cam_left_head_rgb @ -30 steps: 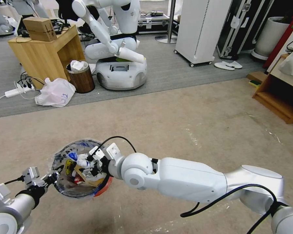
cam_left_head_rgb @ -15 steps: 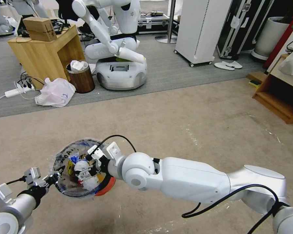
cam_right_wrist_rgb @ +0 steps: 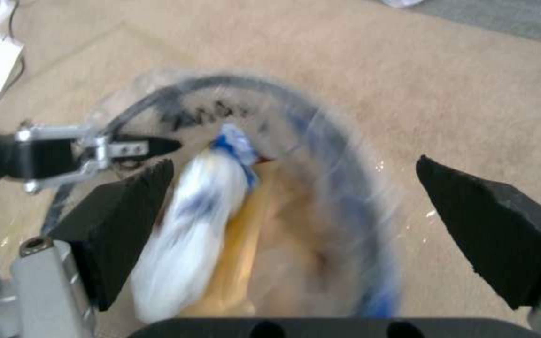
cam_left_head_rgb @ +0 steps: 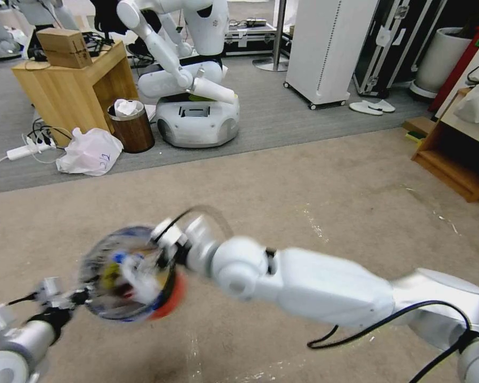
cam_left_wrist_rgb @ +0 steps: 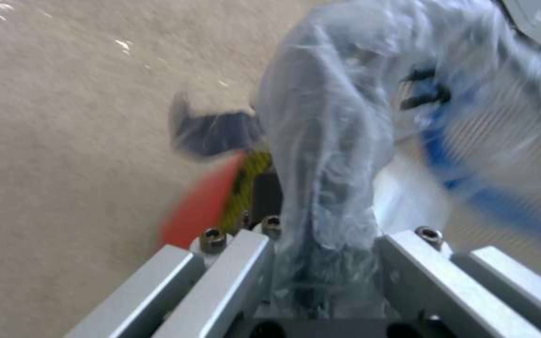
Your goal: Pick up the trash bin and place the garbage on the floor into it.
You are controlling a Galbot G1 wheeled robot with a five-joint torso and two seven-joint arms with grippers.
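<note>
Red trash bin (cam_left_head_rgb: 167, 300) pinched at its liner rim by left gripper (cam_left_wrist_rgb: 320, 263); right gripper (cam_right_wrist_rgb: 296, 220), fingers now spread, has dropped the white wrapper (cam_right_wrist_rgb: 189, 239) in.

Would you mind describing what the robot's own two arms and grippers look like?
Both arms have glossy white rounded shells with silver-grey joint sections and loose black cables. The right gripper has silver finger bases tipped with black wedge-shaped pads. The left gripper shows flat brushed-aluminium fingers with hex screws, and a small silver bracket near the wrist.
</note>
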